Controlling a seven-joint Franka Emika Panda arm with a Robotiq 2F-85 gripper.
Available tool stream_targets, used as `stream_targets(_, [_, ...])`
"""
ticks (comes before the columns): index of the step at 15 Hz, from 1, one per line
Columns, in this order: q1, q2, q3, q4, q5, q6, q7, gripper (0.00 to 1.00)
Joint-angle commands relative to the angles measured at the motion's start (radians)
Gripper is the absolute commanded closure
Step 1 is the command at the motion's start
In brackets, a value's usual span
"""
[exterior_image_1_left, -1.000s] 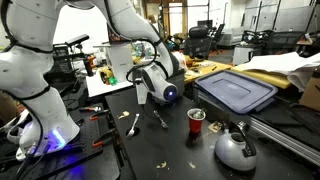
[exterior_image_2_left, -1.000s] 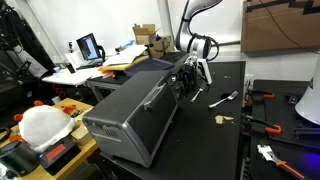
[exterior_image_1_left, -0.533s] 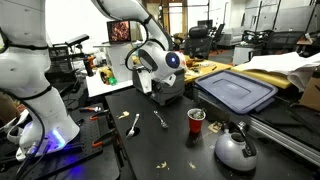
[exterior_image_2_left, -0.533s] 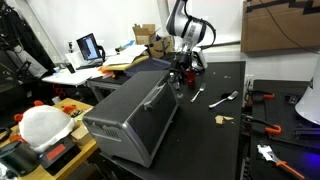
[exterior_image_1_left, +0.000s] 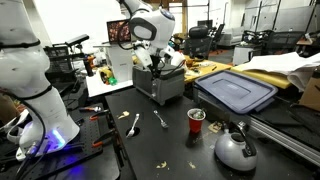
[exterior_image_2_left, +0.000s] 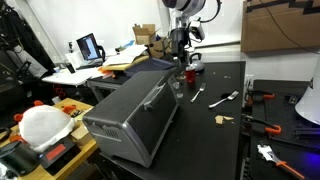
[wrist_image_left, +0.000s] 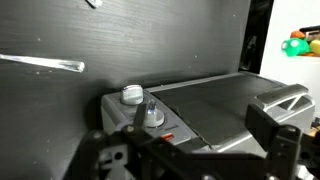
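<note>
Directly beneath the gripper (exterior_image_1_left: 157, 64) stands the grey box (exterior_image_1_left: 160, 90).

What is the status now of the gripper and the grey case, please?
Gripper open, empty, hovering over grey case, no contact. Case stands on the black table. Red cup and spoon lie apart, not in the way.

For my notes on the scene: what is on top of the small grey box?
Two round knobs near one corner of the grey box; its closed top hides the inside.
</note>
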Motion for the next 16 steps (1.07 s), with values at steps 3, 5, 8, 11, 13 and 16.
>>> stream_targets(3, [0.022,-0.122,0.055,-0.004,-0.342,0.026,0.323,0.0])
stream_targets(5, [0.032,-0.135,0.075,0.015,-0.448,0.016,0.425,0.0])
stream_targets(8, [0.05,-0.149,0.104,0.045,-0.547,0.003,0.537,0.0])
stream_targets(11, [0.065,-0.164,0.125,0.077,-0.609,-0.011,0.612,0.0])
stream_targets(13, [0.073,-0.173,0.138,0.096,-0.642,-0.02,0.651,0.0])
stream_targets(16, [0.086,-0.184,0.158,0.125,-0.678,-0.042,0.716,0.0])
